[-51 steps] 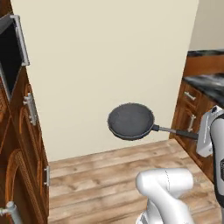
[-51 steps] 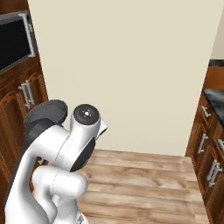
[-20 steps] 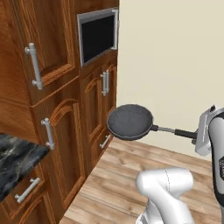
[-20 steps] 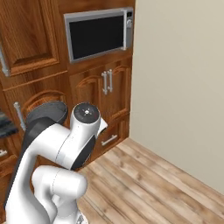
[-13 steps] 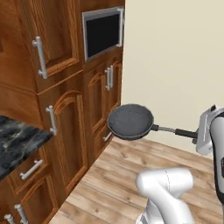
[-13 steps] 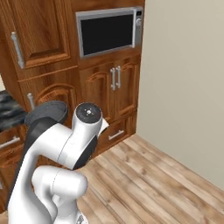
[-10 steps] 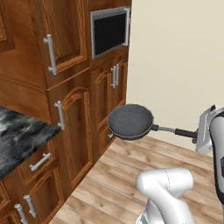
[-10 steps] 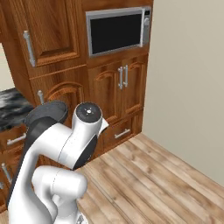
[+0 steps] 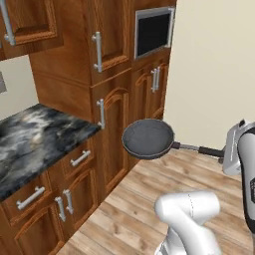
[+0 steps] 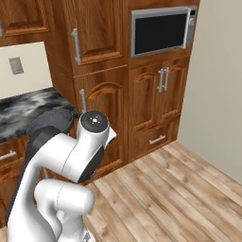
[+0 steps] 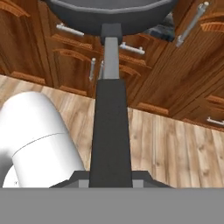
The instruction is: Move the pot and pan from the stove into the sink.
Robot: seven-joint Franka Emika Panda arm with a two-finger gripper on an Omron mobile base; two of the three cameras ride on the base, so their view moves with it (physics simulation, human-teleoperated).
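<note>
gripper point(image 11: 111, 175) — clamped on the handle end of the pan point(image 9: 148, 139) | pan held level, bowl straight out ahead of the fingers — above wood floor point(image 9: 149, 199)

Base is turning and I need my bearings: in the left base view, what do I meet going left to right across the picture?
Marble counter → tall wood cabinet door with a steel handle → microwave → pan, held out over the floor → the tool shut on its handle at the right edge.
</note>
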